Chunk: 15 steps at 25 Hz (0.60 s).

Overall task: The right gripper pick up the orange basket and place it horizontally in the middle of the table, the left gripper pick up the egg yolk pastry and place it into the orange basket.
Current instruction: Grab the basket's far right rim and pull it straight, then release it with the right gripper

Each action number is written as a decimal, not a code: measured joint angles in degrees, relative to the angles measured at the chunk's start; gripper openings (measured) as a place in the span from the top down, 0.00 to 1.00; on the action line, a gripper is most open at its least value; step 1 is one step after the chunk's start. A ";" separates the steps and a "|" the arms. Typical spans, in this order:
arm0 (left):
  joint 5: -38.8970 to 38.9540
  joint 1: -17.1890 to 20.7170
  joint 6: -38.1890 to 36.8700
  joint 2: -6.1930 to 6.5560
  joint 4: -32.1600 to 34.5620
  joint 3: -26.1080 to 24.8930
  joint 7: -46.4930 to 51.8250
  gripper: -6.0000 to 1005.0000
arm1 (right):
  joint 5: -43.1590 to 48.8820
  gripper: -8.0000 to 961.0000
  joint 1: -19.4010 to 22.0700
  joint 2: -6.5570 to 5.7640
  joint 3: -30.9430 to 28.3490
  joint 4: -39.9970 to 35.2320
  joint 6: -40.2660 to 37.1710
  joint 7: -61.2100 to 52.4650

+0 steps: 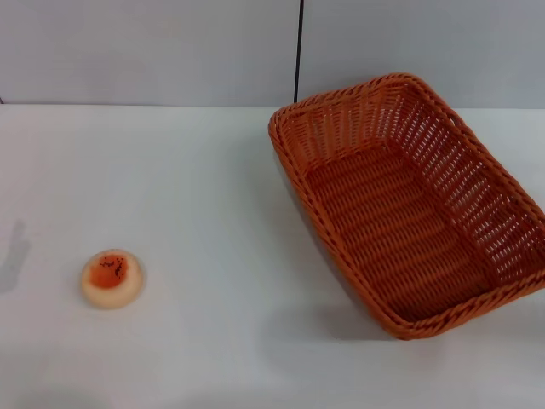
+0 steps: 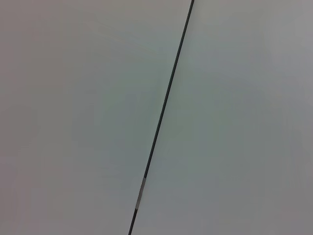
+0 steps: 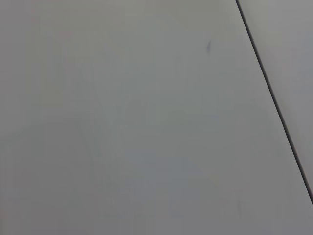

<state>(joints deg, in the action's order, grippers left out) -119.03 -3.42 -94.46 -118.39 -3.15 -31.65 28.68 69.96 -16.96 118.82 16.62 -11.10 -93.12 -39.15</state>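
- Head view: the orange basket (image 1: 407, 204) sits at a slant on the right of the table (image 1: 213, 213), empty. The egg yolk pastry (image 1: 111, 278) lies near the left front, well apart from it. Neither gripper shows, so their grip cannot be told.
- Left wrist view: a plain grey wall (image 2: 88, 117) with a dark seam (image 2: 163, 112).
- Right wrist view: the same grey wall (image 3: 127, 122) and seam (image 3: 274, 98).

Your head view looks forward and down on the table (image 1: 213, 204), taking in the orange basket (image 1: 409, 204) on your right, the egg yolk pastry (image 1: 111, 278) on your left, and the grey wall (image 1: 153, 51) behind. Both wrist views face only plain grey panels split by a dark seam (image 2: 164, 105), which also appears in the head view.
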 joint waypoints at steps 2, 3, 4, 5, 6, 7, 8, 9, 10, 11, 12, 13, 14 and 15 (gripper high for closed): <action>-0.08 -0.05 -0.02 0.00 0.00 -0.02 -0.01 0.20 | 0.00 0.22 0.00 0.00 0.00 0.01 -0.02 0.00; -0.10 -0.07 -0.02 0.00 -0.01 0.02 -0.01 0.20 | 0.00 0.22 0.00 0.00 0.00 0.01 -0.02 0.00; -0.12 -0.10 -0.02 0.00 -0.01 0.11 -0.02 0.20 | 0.01 0.22 0.00 0.00 0.00 0.02 -0.02 -0.01; -0.14 -0.13 -0.02 0.00 -0.01 0.22 -0.02 0.20 | 0.04 0.22 0.02 0.01 0.00 0.03 -0.03 -0.21; -0.14 -0.13 -0.02 0.00 -0.01 0.22 -0.02 0.20 | 0.04 0.22 0.02 0.01 0.00 0.03 -0.03 -0.21; -0.15 -0.17 -0.02 0.00 -0.01 0.30 -0.03 0.20 | 0.08 0.22 0.17 0.00 0.00 0.03 -0.15 -0.39; -0.15 -0.17 -0.03 0.00 -0.01 0.30 -0.03 0.20 | 0.08 0.22 0.17 0.00 0.00 0.03 -0.15 -0.39; -0.15 -0.18 -0.02 0.00 -0.02 0.29 -0.03 0.20 | 0.09 0.22 0.30 0.00 0.00 0.03 -0.26 -0.46; -0.15 -0.18 -0.02 0.00 -0.01 0.30 -0.03 0.20 | 0.09 0.22 0.56 -0.04 0.00 -0.10 -0.41 -0.73; -0.15 -0.18 -0.02 0.00 -0.01 0.30 -0.03 0.20 | 0.09 0.22 0.56 -0.04 0.00 -0.10 -0.41 -0.73; -0.15 -0.18 -0.03 -0.03 -0.01 0.35 -0.10 0.20 | 0.10 0.22 0.73 -0.05 0.00 -0.25 -0.47 -0.93; -0.15 -0.18 -0.03 -0.03 -0.01 0.35 -0.10 0.20 | 0.14 0.22 0.87 -0.06 -0.01 -0.35 -0.50 -1.10; -0.15 -0.02 -0.03 -0.06 -0.14 0.36 -0.56 0.20 | 0.30 0.22 0.95 -0.09 -0.01 -0.44 -0.52 -1.19; -0.15 -0.02 -0.03 -0.06 -0.14 0.36 -0.56 0.20 | 0.87 0.22 1.12 -0.16 -0.01 -0.89 -0.56 -1.63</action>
<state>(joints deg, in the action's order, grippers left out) -119.18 -3.44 -94.49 -118.45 -3.30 -31.29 28.12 70.83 -15.84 118.66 16.61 -11.99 -93.68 -40.78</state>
